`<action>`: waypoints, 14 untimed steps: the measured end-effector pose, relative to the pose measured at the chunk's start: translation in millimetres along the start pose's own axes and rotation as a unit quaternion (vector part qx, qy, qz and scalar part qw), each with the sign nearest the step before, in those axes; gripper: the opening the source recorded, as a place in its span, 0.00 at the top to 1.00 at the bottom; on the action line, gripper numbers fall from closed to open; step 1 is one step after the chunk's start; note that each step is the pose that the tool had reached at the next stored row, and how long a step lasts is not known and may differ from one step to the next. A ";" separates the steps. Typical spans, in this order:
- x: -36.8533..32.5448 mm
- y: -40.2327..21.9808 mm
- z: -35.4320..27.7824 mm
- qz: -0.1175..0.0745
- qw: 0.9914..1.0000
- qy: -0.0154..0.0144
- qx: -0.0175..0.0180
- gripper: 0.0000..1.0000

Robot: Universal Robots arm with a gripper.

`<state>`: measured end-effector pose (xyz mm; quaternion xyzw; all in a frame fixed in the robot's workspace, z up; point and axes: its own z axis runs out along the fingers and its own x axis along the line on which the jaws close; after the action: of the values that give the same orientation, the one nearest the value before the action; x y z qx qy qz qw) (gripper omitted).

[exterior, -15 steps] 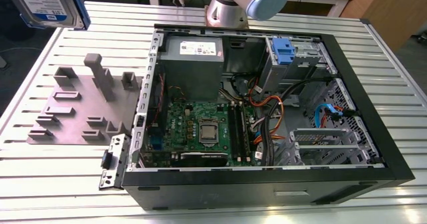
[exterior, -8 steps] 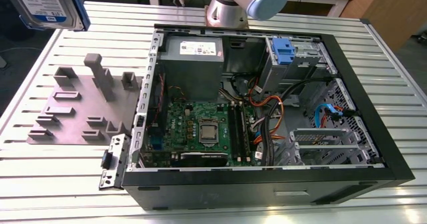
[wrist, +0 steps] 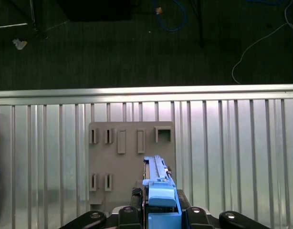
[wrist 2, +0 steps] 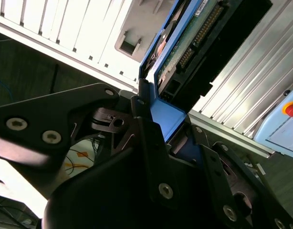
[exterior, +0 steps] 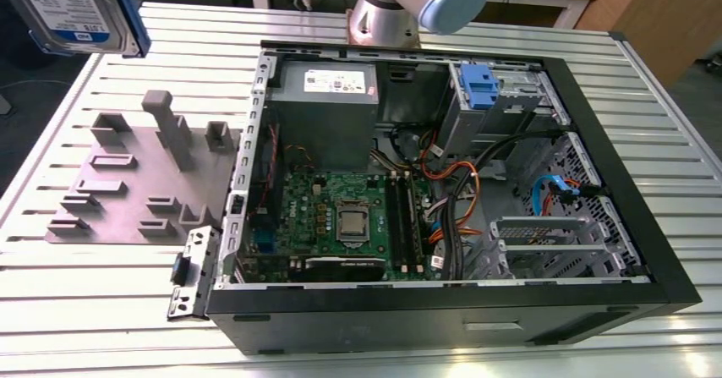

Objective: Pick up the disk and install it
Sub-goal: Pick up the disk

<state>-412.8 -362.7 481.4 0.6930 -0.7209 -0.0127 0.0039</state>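
Note:
The disk (exterior: 73,10), silver-grey with a white-and-blue label and blue side rails, hangs high above the table at the exterior view's top left. In both wrist views my gripper (wrist 2: 161,138) (wrist: 158,217) is shut on it, its black fingers (wrist 2: 146,143) clamping the blue rail. In the second wrist view the disk (wrist 2: 194,43) shows its green board and connector pins. The first wrist view has the disk (wrist: 158,183) edge-on, above the grey holder plate (wrist: 132,157).
The open computer case (exterior: 665,251) lies on the slatted metal table (exterior: 68,310), with a drive bay and blue latch (exterior: 479,86) at its far side. The grey holder plate (exterior: 141,179) sits beside the case. The arm's base (exterior: 395,10) stands behind it.

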 end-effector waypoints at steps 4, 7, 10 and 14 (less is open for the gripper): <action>3.0 -0.4 0.0 0.000 1.000 0.000 0.000 0.64; 3.9 -1.5 -0.1 0.000 1.000 0.000 0.000 0.64; 4.5 -3.7 -0.2 0.000 1.000 0.000 0.000 0.64; 5.0 -6.8 -0.2 0.000 1.000 0.000 0.000 0.64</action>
<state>-406.3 -368.0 481.4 0.6929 -0.7209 -0.0126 0.0040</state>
